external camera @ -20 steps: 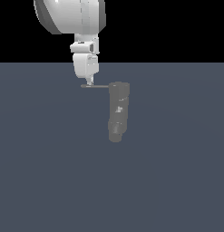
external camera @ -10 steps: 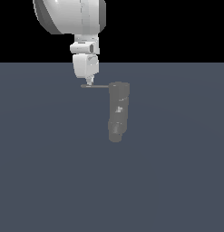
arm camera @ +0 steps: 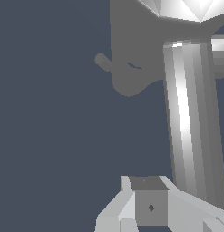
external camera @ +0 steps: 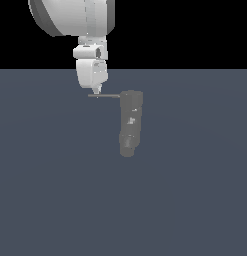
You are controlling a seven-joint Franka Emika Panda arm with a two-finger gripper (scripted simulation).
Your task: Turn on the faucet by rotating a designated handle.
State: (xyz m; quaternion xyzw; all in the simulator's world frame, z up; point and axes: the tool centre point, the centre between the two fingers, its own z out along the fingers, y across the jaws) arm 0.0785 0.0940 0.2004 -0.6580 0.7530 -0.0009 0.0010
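Closest in the exterior view: the gripper (external camera: 97, 93), hanging tip-down from the white arm (external camera: 75, 17), its tip right at the handle (external camera: 104, 95). Meets the rod near its free end, on the exterior view's left; touching or a hair above, cannot tell. Fingers merge into one narrow point at this size, so open or closed cannot be told. No grasp visible.

Just past the gripper toward the exterior view's right: the handle, a thin straight rod lying level, running from under the tip to the top of the faucet (external camera: 130, 122). Beyond the handle's far end and below the gripper: the faucet, a chunky dark grey column with pale specks, leaning slightly, rounded end lowest.

Behind everything: a flat slate-blue floor (external camera: 195, 200), then black above the horizon.

In the wrist view: the gripper's pale body (arm camera: 149, 206) in the foreground, a ribbed, brightly lit cylinder (arm camera: 190, 118) running alongside it, and farther off a dark grey shape (arm camera: 127, 54) with a short stub, too vague to name with certainty.

Against half a second ago: arm and gripper slightly further left in the exterior view. The faucet's body sits in the same place, handle at the same level angle. Against a full second ago: likewise a slight shift left.
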